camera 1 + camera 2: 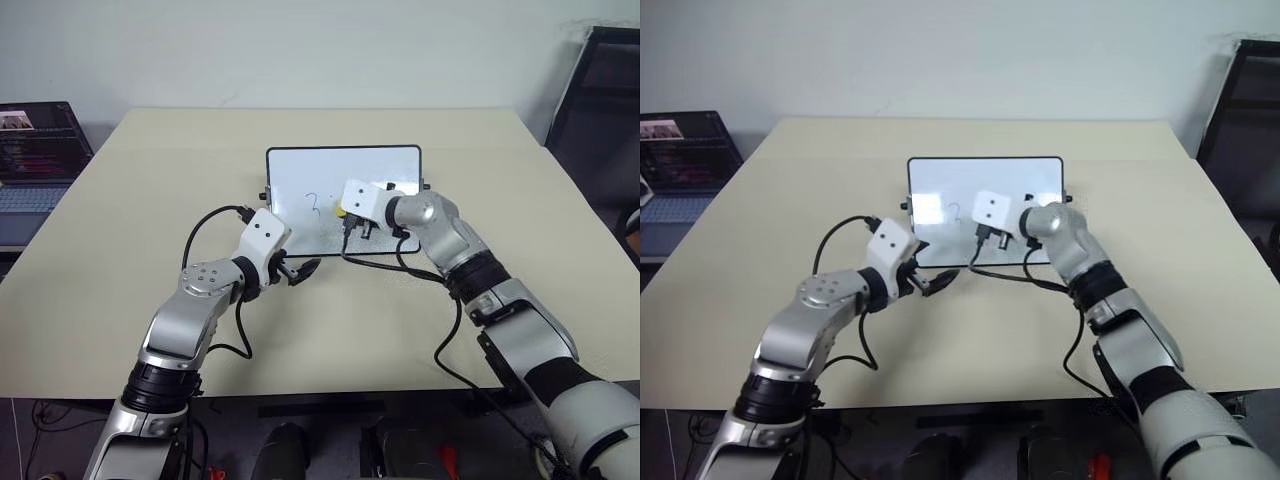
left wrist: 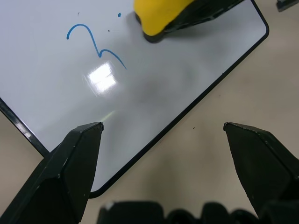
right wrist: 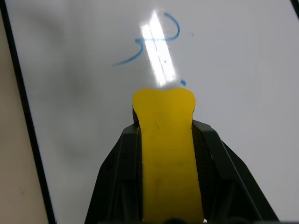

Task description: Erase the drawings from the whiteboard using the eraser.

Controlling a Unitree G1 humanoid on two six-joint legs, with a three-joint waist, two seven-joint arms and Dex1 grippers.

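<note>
Right end effector [image 3: 163, 140] clamps eraser [image 3: 164, 154] on whiteboard [image 1: 300, 180].

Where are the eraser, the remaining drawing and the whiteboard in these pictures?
eraser [image 3: 164, 140], right wrist view, middle of its yellow top face.
drawing [image 2: 96, 44], left wrist view, on the blue curved stroke.
whiteboard [image 1: 300, 175], left eye view, bare white area near its far left corner.
</note>
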